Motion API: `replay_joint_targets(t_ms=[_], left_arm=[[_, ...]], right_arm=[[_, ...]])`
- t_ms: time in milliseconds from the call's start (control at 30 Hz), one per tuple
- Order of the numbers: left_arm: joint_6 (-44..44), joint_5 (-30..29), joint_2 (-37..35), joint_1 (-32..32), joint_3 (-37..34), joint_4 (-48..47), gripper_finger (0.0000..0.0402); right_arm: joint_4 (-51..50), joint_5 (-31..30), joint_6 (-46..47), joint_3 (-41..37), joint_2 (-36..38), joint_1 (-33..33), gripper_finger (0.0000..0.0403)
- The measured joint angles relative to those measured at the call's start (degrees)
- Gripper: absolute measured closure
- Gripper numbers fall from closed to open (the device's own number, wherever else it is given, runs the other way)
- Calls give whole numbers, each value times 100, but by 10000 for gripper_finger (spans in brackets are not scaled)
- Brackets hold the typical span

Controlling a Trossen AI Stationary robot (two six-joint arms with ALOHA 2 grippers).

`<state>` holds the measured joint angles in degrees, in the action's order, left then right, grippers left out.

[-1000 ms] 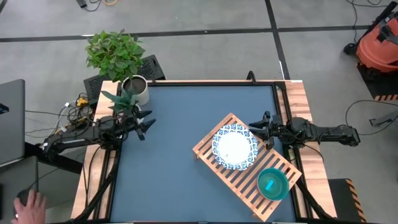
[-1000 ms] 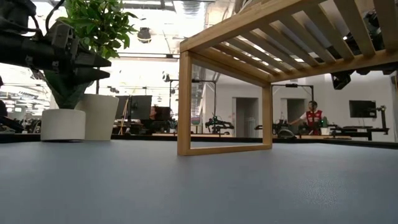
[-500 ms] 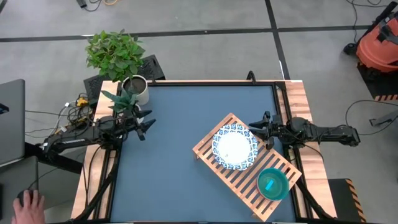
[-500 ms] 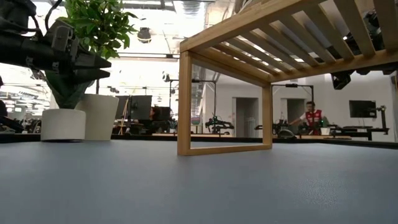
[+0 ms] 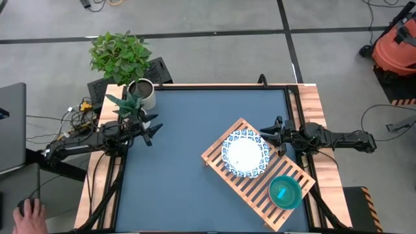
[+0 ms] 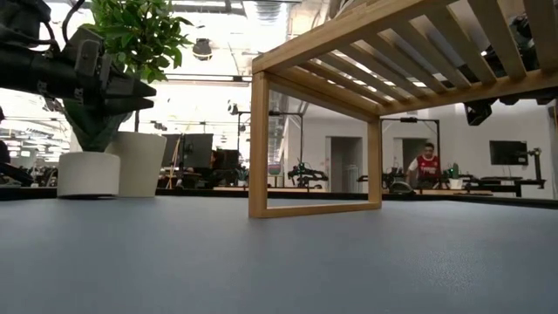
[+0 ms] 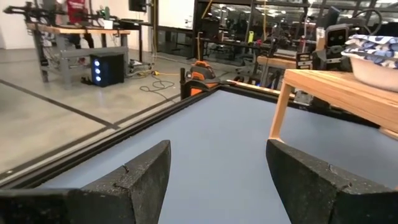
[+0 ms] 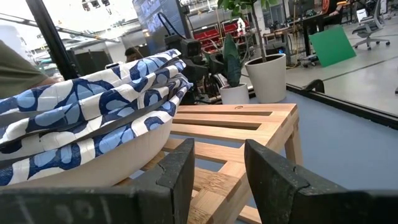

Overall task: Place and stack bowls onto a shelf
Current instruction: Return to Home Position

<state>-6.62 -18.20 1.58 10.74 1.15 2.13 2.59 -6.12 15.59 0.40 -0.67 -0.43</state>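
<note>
The light-wood slatted shelf point(image 5: 257, 175) stands slantwise at the table's right. On it rest white bowls with blue patterned rims point(image 5: 245, 154), stacked as the right wrist view shows point(image 8: 93, 106), and a teal bowl point(image 5: 285, 192) at the shelf's near right end. The magenta and orange-red bowls are not in view. My right gripper point(image 5: 268, 136) is open and empty, just right of the white bowls and level with their rim point(image 8: 219, 155). My left gripper point(image 5: 155, 130) is open and empty at the table's left edge point(image 7: 217, 162).
A pale plant pot point(image 5: 143, 93) with a leafy plant stands at the far left corner, just behind my left gripper. The blue tabletop point(image 5: 188, 162) between the arms is bare. A person's hand point(image 5: 26, 218) shows off the table at the near left.
Neither arm nor any bowl has moved. Only a person in the room behind the table has walked a little.
</note>
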Motion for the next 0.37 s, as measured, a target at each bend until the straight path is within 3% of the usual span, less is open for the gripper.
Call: replay_joint_targets(t_ms=[367], left_arm=[[34, -210, -2, 0, 2, 17, 152]], right_arm=[[-1, 1, 0, 0, 0, 1, 237]])
